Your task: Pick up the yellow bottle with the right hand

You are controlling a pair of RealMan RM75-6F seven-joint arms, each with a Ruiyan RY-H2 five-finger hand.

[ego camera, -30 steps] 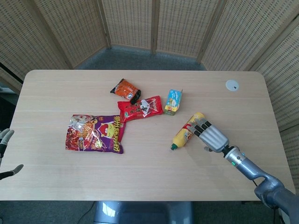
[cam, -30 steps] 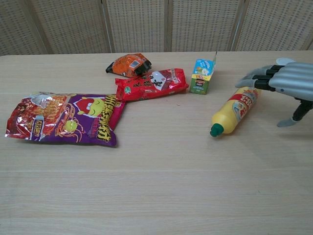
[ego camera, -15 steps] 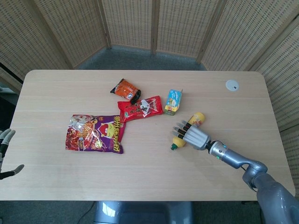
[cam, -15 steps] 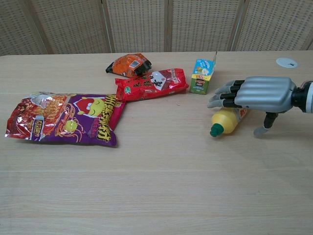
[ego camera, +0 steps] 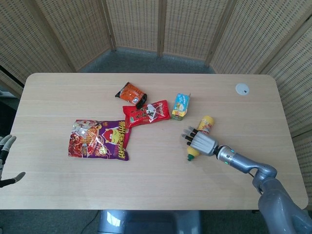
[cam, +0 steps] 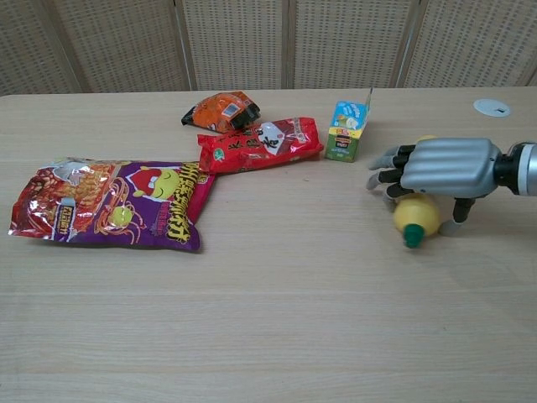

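The yellow bottle (ego camera: 200,136) was found lying on its side on the desk (ego camera: 146,185), at about four o'clock from the small carton (ego camera: 181,106), with its green cap (cam: 413,239) turned toward the near edge. The right hand (ego camera: 201,142) was laid palm-down across the bottle's middle, its fingers (cam: 384,168) spread and only partly bent over the far side while the thumb was set down on the near side; whether the bottle was actually clasped could not be told. The left hand (ego camera: 5,158) was seen at the nine o'clock edge of the head view, off the desk, fingers apart and nothing in it. A red packet (ego camera: 146,113), an orange packet (ego camera: 130,92) and a large purple snack bag (ego camera: 99,139) lay well apart from the bottle.
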